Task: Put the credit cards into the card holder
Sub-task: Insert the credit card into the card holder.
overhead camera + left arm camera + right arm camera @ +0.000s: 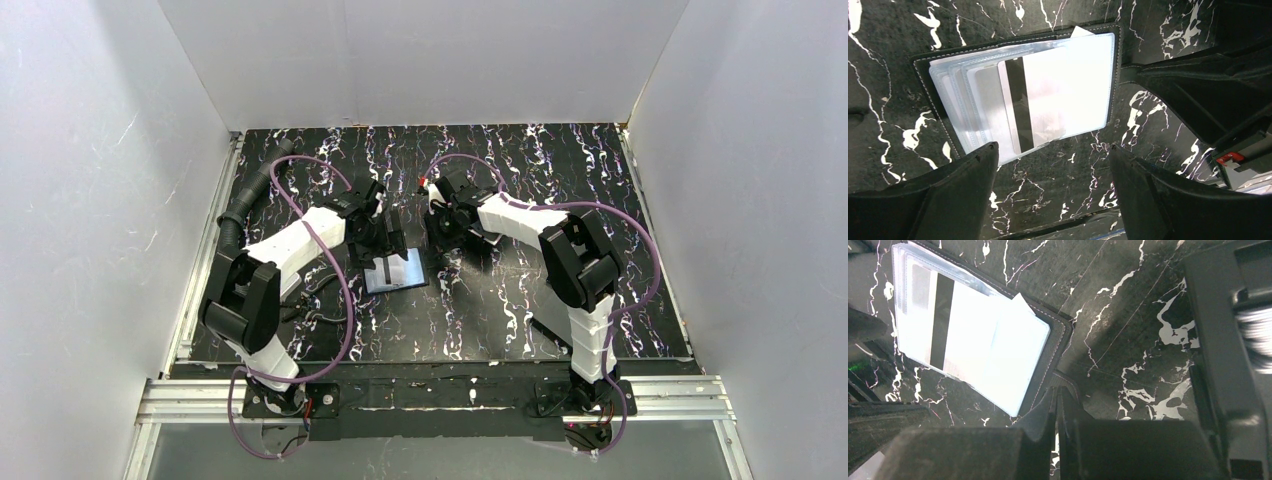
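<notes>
Hovering just left of the middle of the black marbled tabletop (pixel 520 310), the left gripper (pixel 1053 150) hangs with its jaws spread wide. Both dark fingers (pixel 958 195) frame the wrist view and nothing sits between them. Right below it lies the card holder (pixel 923 75), opened flat on the tabletop, well away from every edge, its stitched black rim around a fanned stack of clear sleeves (pixel 1088 80). On those sleeves rests a credit card (pixel 1020 105), pale with a dark stripe running along it, one short end reaching the sleeves' edge on the side toward the left gripper. Whether it sits inside a pocket or just on top, I can't tell. A small white corner (pixel 1080 32) pokes out past the sleeves at the holder's far side. Across to the right now — the holder's snap tab (pixel 1128 75) sticks out from its right edge, and that's exactly where the right gripper (pixel 1055 407) sits, jaws closed tight together, tips meeting on that tab. Pinched or only pressed down — the pictures don't settle it. From above, the two grippers stand near one another, with the holder just on the near side of the left one.
</notes>
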You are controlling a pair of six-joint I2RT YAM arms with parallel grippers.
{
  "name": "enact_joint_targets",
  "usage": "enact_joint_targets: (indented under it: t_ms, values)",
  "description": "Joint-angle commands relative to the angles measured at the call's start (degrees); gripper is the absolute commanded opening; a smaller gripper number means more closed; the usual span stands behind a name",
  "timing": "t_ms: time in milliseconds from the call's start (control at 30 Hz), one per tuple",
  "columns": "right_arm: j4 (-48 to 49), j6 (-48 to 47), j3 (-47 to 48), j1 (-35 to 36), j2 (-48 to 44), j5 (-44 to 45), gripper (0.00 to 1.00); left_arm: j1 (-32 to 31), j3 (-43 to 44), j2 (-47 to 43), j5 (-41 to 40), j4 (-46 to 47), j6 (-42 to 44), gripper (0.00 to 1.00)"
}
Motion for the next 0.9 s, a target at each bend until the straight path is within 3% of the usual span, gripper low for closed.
enact_joint_targets:
  t_ms: [0,867]
  values:
    - [1.8,0.8,-0.6,0.0,-0.4,-2.1,0.07,0.5,2.1,-1.4,-1.3,-3.4,2.4,0.78]
    - [3.2,2.1,-1.4,0.6,3.0,-3.8,0.07,0.1,0.8,7.2,8.0,4.8,-0.6,0.77]
